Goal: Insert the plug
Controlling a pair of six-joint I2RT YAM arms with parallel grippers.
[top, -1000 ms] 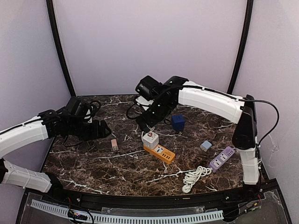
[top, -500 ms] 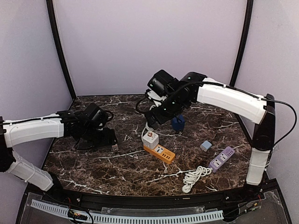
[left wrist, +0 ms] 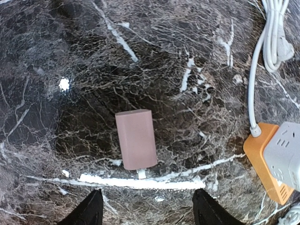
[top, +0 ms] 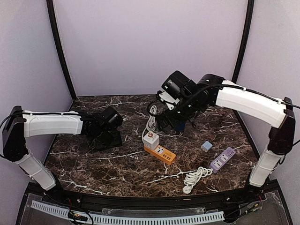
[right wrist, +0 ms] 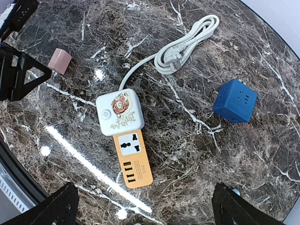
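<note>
Your left tool is hovering low over the table with its two fingers spread wide, and it is holding nothing. The pink plug is lying flat on the table just ahead of that tool, in line with the gap between the fingers and touching neither of them. Its small pale prong end is pointing back toward the tool. Off to this tool's right, the orange power strip is sitting with a white adapter on its end, well apart from the plug. Your right tool is hanging higher, its fingers also standing wide apart and gripping nothing. Ahead of it, between the lines of its fingers, the power strip is lying with a free socket facing up and the adapter sitting on the far end. A white cable is running from the strip to a loose coil farther ahead, and a blue cube socket is resting off to the right tool's right
</note>
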